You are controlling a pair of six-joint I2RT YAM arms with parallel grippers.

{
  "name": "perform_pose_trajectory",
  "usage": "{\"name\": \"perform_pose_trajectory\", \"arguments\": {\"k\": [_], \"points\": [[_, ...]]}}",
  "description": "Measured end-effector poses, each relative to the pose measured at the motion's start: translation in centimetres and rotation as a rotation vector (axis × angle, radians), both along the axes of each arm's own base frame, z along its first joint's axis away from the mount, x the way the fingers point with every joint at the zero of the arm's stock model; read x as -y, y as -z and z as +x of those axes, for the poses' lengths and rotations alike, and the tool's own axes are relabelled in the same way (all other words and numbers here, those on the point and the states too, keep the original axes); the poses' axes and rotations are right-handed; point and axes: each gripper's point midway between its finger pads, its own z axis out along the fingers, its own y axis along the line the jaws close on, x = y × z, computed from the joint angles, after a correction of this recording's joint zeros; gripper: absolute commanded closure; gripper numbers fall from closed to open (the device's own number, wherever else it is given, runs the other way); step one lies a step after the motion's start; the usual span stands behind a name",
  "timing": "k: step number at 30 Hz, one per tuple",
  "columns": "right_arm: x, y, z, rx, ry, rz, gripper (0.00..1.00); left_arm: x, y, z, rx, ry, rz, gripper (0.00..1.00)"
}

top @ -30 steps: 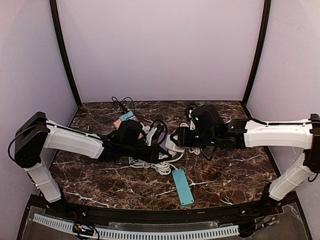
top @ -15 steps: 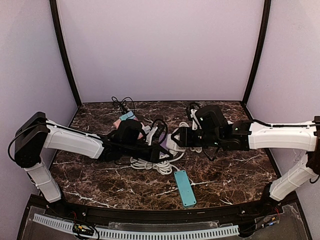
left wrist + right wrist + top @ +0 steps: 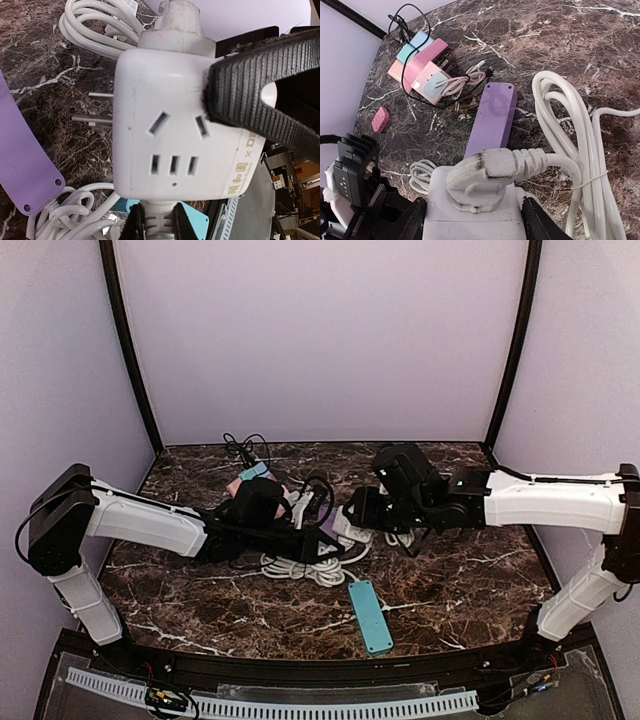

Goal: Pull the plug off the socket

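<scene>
- The socket [image 3: 170, 130] is a smooth white plastic cube with rounded corners. One face has slanted and straight slots, with a row of three small slots below them.
- The plug [image 3: 487, 172] is white and scuffed, with a round base seated flat on the socket's top face. Its thick, glossy white cord [image 3: 570, 130] bends off sideways into a tied coil on the table [image 3: 600, 45], which is dark marble with white veins.
- The left gripper [image 3: 156, 226] is clamped on the socket at the ribbed cord sleeve, on the face opposite the plug. Its jaws are nearly together.
- The right gripper [image 3: 475, 222] is closed on the socket. Its jaws stand wide, and its black fingers [image 3: 412, 222] press one on each side of the cube.
- The plug sits between those fingers, rising just above them, and they do not touch it.
- In the left wrist view, one finger's pad is finely ribbed and meets the cube at a front corner.
- Two flat metal prongs [image 3: 92, 118] show beside the socket. I cannot tell what they belong to.
- In the top view, both grippers meet at mid-table, holding the socket over the coiled cord.
- A flat, matte purple strip [image 3: 492, 120] with rounded ends lies just beyond the socket.
- A teal strip [image 3: 368, 615] of the same shape lies nearer the bases.
- Pink and teal adapters [image 3: 420, 65], wrapped in thin black and white leads, sit close together near the back wall.
</scene>
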Motion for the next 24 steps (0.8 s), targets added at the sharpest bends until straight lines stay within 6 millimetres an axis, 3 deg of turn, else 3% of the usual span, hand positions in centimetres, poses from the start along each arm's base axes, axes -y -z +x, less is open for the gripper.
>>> {"name": "perform_pose_trajectory", "arguments": {"k": [13,24], "points": [[0.50,-0.08,0.21,-0.037,0.079,-0.018,1.00,0.28,-0.19,-0.04,0.005,-0.014,-0.006,0.99],[0.42,-0.15,-0.49,0.027,-0.017,0.015,1.00,0.22,-0.04,-0.16,0.007,-0.005,0.000,0.99]]}}
